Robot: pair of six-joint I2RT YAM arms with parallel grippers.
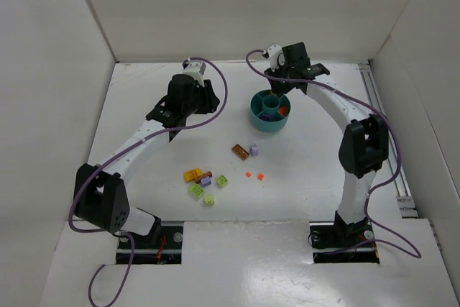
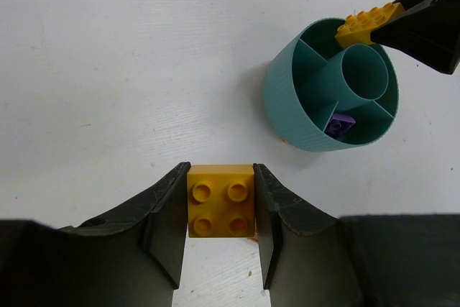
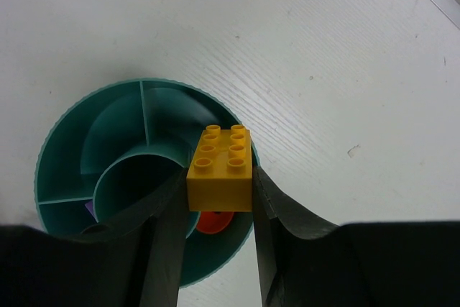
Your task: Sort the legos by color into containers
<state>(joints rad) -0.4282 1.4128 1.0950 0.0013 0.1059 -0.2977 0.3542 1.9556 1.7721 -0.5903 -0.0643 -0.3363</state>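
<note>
My left gripper point(image 2: 221, 170) is shut on a square orange-yellow lego point(image 2: 221, 203) with four studs, held over bare table left of the teal dish point(image 2: 295, 113). Over the dish's rim point(image 3: 54, 141), my right gripper point(image 3: 219, 177) is shut on a longer orange-yellow lego point(image 3: 220, 167) with two rows of studs. Under that brick, a round orange-red piece point(image 3: 213, 222) lies in one compartment. A lilac lego point(image 2: 339, 126) lies in another. In the top view the left gripper point(image 1: 169, 113) is left of the dish point(image 1: 267, 124), and the right gripper point(image 1: 279, 95) is at its far side.
Loose legos lie on the table nearer the arm bases: a brown one point(image 1: 241, 152) beside a lilac one point(image 1: 254, 149), two small orange-red ones point(image 1: 249, 174), an orange-yellow one point(image 1: 191, 175) and lime green ones point(image 1: 223, 181). White walls enclose the table.
</note>
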